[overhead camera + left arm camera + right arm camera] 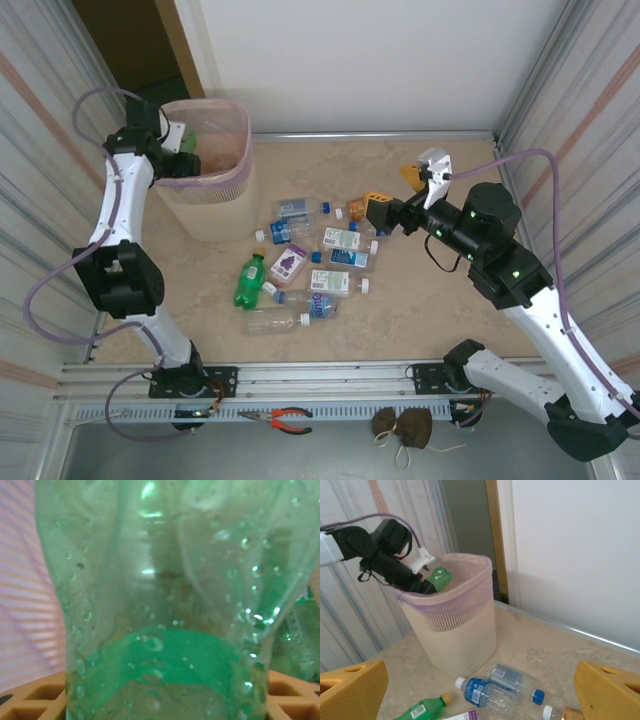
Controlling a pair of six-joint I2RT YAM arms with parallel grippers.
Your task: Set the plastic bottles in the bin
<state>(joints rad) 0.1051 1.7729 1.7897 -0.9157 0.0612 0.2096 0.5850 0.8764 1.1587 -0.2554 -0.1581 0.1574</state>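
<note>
We hold 1 green bottle (440, 576) pinched in our left gripper (181, 149) above the bin (215, 215) for dropping; our right gripper (392, 192) hangs spread near the other plastic bottles (300, 265).

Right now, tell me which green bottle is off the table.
The green bottle in the left gripper, over the bin's rim; the other green bottle, yellow-capped, lies on the table.
</note>
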